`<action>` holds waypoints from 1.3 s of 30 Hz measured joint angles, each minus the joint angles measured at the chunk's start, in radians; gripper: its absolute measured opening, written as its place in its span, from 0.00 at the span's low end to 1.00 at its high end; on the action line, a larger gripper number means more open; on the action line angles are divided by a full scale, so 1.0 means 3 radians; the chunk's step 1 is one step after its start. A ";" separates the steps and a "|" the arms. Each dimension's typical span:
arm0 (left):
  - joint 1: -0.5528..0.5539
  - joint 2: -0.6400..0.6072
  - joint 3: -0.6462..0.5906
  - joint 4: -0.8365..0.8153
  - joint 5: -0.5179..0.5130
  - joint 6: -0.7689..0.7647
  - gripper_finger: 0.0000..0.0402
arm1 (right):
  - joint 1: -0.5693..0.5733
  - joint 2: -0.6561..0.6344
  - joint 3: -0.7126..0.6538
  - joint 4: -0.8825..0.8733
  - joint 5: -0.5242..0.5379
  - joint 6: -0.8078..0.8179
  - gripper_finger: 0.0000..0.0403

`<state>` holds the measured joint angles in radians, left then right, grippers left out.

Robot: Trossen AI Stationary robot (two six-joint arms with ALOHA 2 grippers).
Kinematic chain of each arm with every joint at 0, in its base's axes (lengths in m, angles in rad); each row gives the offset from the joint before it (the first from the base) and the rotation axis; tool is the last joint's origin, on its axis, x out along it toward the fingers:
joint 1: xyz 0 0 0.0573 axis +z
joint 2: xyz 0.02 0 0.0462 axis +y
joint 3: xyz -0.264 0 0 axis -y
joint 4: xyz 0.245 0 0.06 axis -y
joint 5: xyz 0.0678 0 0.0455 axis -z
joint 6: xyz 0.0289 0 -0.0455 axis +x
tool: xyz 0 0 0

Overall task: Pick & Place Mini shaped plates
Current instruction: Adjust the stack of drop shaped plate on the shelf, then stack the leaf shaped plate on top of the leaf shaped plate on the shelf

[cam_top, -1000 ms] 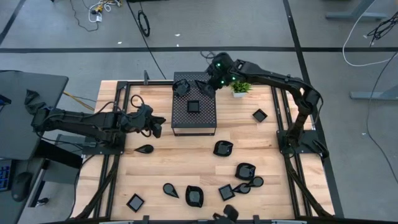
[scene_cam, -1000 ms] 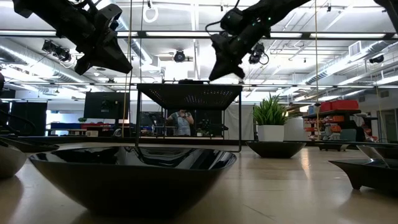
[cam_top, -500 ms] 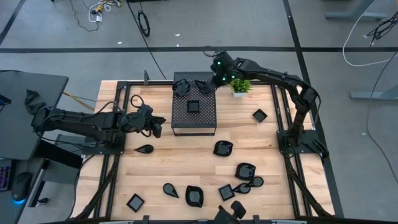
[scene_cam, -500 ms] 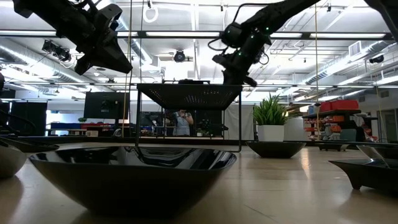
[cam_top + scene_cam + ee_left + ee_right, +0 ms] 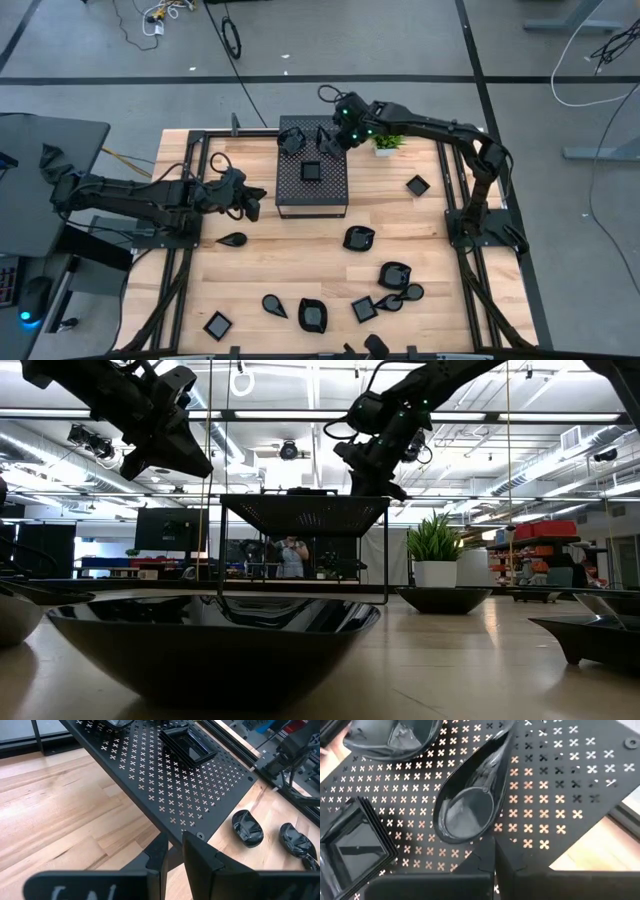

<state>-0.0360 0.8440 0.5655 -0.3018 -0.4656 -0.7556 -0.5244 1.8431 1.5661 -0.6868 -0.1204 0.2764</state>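
Hovering closed, right hand (image 5: 494,854) overhangs teardrop plate (image 5: 470,800) on perforated box (image 5: 312,166).

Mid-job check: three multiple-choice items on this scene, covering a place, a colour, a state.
1. Stack of glossy black square plates sits: A on the black perforated box; B under the box; C on the floor.
2. Small potted plant's leaves: A red; B green; C yellow.
3. Right gripper: A wide open; B holding the plant; C shut over the box.
A: high view shows it on the box top. B: plainly green. C: its fingers meet. Left gripper hovers left of the box.
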 joint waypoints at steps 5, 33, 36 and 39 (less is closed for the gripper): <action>0.0001 0.0000 0.0000 0.0001 0.0011 0.0000 0.15 | 0.0007 -0.0077 0.0000 -0.0105 0.0119 0.0012 0.01; 0.0001 0.0000 0.0000 -0.0002 -0.0243 -0.0064 0.15 | 0.1094 -0.1886 -0.1612 -0.0739 -0.0186 0.0737 0.01; 0.0001 0.0000 0.0000 0.0000 -0.0186 0.0090 0.15 | 0.1297 -0.2002 -0.1880 -0.0815 -0.0397 0.1491 0.03; 0.0001 -0.0001 0.0000 0.0000 -0.0098 0.0211 0.15 | 0.1546 -0.2023 -0.2147 -0.0921 -0.0672 0.2029 0.11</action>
<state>-0.0357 0.8438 0.5655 -0.3019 -0.4950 -0.6924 -0.0605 1.2362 0.9220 -0.9632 -0.3218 0.8852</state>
